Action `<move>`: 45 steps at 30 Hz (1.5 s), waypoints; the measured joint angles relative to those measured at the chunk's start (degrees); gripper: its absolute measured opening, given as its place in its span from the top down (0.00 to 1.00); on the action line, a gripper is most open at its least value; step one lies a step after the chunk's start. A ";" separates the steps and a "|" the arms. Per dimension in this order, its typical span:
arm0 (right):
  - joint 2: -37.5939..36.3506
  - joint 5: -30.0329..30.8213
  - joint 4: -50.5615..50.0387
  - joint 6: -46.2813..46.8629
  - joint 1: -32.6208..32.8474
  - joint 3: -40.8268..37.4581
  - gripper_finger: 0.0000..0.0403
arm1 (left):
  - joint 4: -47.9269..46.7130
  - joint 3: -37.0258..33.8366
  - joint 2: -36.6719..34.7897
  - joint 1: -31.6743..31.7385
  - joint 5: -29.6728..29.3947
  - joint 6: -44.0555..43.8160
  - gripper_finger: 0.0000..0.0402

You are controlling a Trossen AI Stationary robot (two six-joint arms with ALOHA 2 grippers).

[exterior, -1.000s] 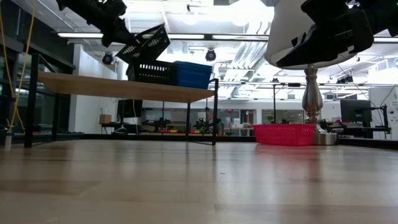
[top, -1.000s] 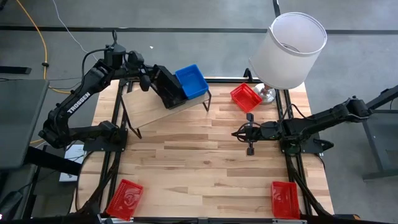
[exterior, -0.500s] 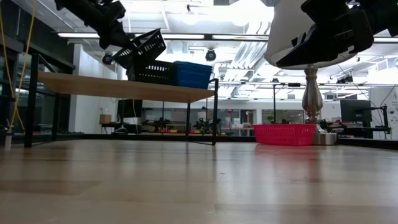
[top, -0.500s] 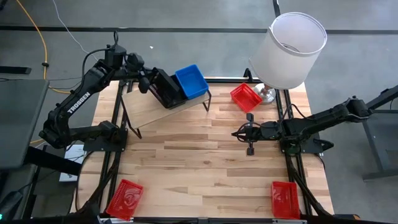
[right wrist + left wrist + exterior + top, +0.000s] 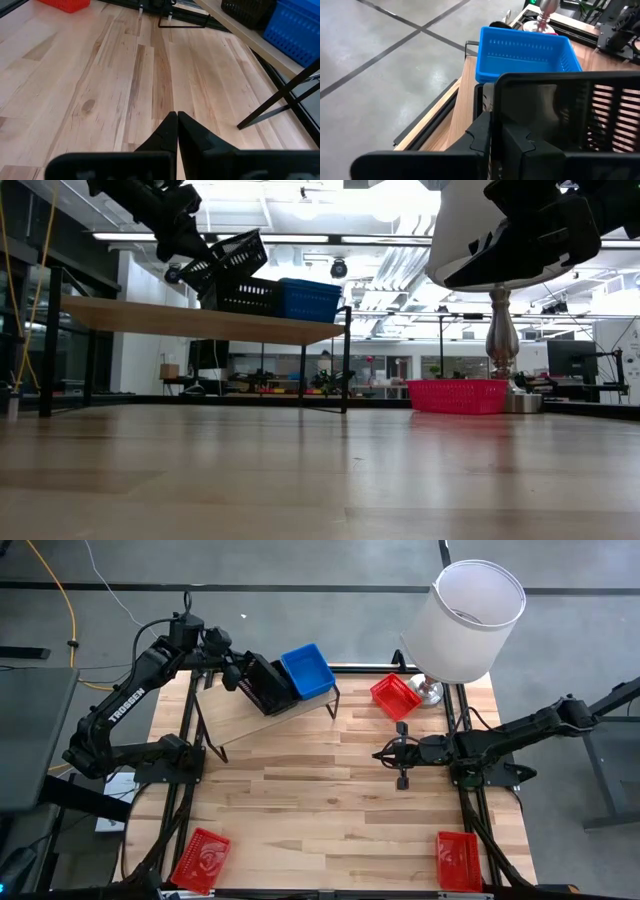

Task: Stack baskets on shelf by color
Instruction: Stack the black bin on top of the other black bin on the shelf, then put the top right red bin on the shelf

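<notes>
On the shelf (image 5: 245,718) a blue basket (image 5: 308,670) stands at the right end, with a black basket (image 5: 245,297) beside it. A second black basket (image 5: 232,258) hangs tilted over the first one, and my left gripper (image 5: 238,675) is shut on it. My right gripper (image 5: 380,755) is shut on nothing and hovers over the tabletop's right half; in its wrist view the fingertips (image 5: 177,122) meet. My left gripper pinches the tilted black basket's end wall (image 5: 495,107), at the end nearest the arm, between its two fingers. The fingers slant down from the table's far left. The basket's held end is low, at the lower black basket's rim. Its other end (image 5: 262,238) is raised.
One red basket (image 5: 395,695) lies beside the lamp's foot under the white lampshade (image 5: 465,620) at the far right. Two more red baskets sit at the near left (image 5: 200,860) and near right (image 5: 458,860) corners. The middle of the striped tabletop (image 5: 320,800) is bare.
My left gripper has tipped downward in place. The held black basket has tipped with it, and its raised end has sunk closer to the black basket below. The right arm has kept still.
</notes>
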 joint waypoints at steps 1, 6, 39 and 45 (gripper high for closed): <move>0.01 0.00 -0.02 -0.01 0.00 0.00 1.00 | -0.02 0.00 0.00 0.00 0.00 -0.27 0.94; 0.01 0.00 0.00 -0.01 0.00 0.00 1.00 | -0.02 0.02 0.00 0.00 -0.14 -1.02 0.90; 0.02 -0.28 6.30 -1.11 -0.02 -0.02 1.00 | 10.41 0.09 -1.64 -37.49 -7.43 -25.96 0.63; 0.02 -0.44 6.30 2.64 -0.02 -0.02 1.00 | 14.28 -0.01 -1.62 -59.41 -36.89 -24.33 0.63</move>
